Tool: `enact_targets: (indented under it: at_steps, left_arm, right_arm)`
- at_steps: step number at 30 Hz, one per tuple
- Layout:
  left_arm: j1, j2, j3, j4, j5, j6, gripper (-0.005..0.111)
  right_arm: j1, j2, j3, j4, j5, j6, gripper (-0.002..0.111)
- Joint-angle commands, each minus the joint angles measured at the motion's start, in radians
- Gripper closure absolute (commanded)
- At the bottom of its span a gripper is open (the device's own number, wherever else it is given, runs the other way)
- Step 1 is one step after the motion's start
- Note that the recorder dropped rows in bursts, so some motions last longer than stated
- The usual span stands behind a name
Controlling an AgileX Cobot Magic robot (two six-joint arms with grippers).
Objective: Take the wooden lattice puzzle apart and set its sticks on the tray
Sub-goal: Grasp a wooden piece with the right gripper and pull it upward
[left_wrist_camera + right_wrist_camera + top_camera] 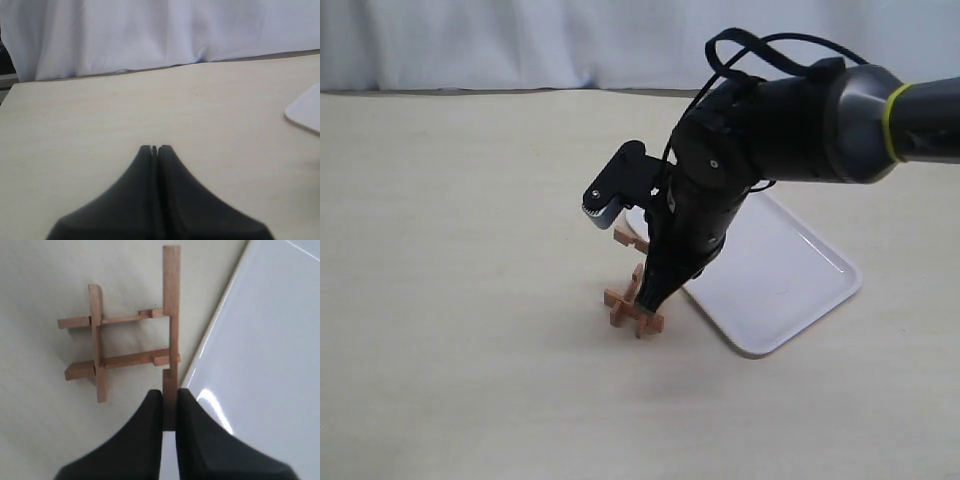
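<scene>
Right gripper [169,405] is pinching the free end of the long stick [171,300], jaws pressing on its flat faces. Left gripper [154,149] is hanging pressed together, holding nothing, over bare tabletop [100,115]. Puzzle [127,360] is sitting mid-tabletop, just beside the tray [260,340] rim, not on it. I'm judging the sticks light, stiff and smooth. Notched joints are gripping by friction, so the whole puzzle is likely lifting with one pull. Thin notched necks are looking snappable. Best hold: a stick's outer end, beyond the crossings, pulling along the notch while something is pinning the rest.
</scene>
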State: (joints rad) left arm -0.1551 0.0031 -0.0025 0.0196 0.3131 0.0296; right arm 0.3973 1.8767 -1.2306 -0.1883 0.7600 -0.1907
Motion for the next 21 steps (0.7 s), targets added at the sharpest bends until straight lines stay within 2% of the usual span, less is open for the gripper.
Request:
enact_targets:
  at_steps: [1,11,21]
  left_arm:
    - [-0.008,-0.003,0.002,-0.004,-0.009,-0.001,0.107]
    - [-0.008,-0.003,0.002,-0.004,-0.009,-0.001,0.107]
    - [-0.008,-0.003,0.002,-0.004,-0.009,-0.001,0.107]
  right_arm:
    - [0.001,-0.024,-0.002,-0.016,0.005,0.004,0.104]
    - [-0.001,-0.030,-0.002,-0.137,-0.003,0.112,0.104]
    - [-0.011,-0.030,-0.002,-0.513,-0.020,0.434,0.104]
